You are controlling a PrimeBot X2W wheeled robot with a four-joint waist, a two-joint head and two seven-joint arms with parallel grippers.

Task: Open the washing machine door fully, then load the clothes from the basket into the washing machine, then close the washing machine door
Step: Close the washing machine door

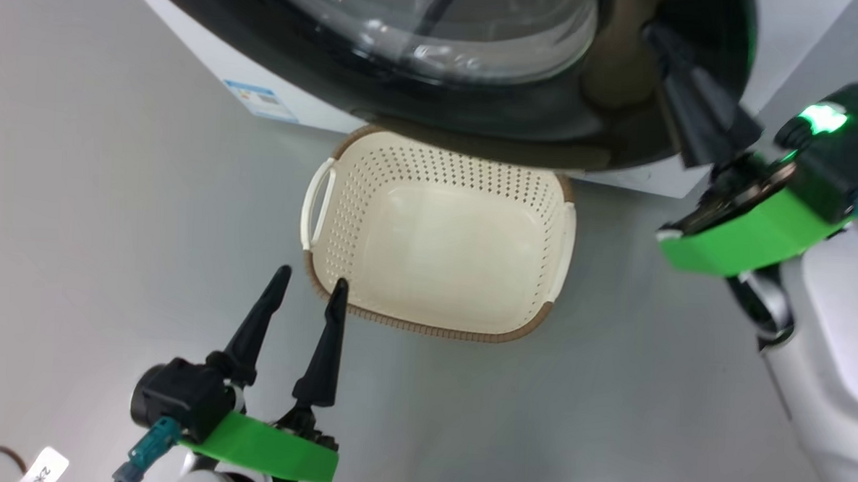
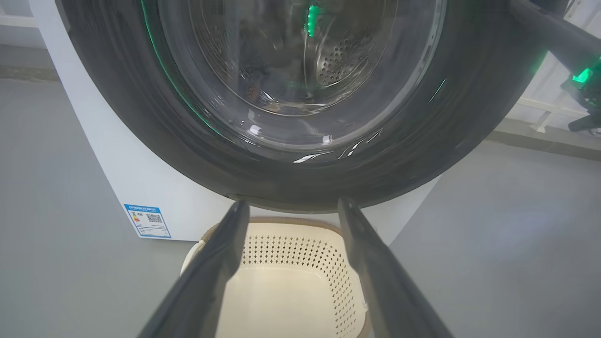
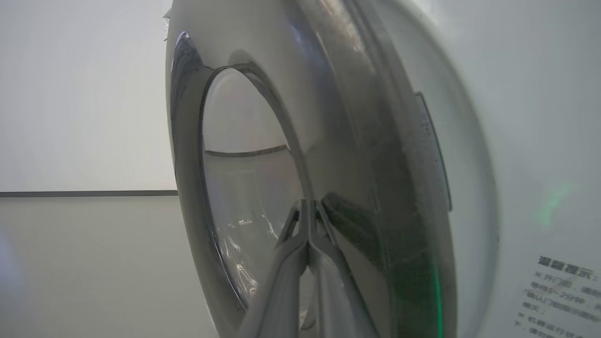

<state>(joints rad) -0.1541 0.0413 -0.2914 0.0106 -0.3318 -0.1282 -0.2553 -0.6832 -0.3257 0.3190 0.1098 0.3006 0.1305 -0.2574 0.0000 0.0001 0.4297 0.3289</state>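
Standing by the washing machine, the basket shows bare bottom.

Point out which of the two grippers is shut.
The right gripper: its two fingers are pressed together, tips at the washing machine door and its black rim. The left gripper has its fingers spread apart, near the basket.
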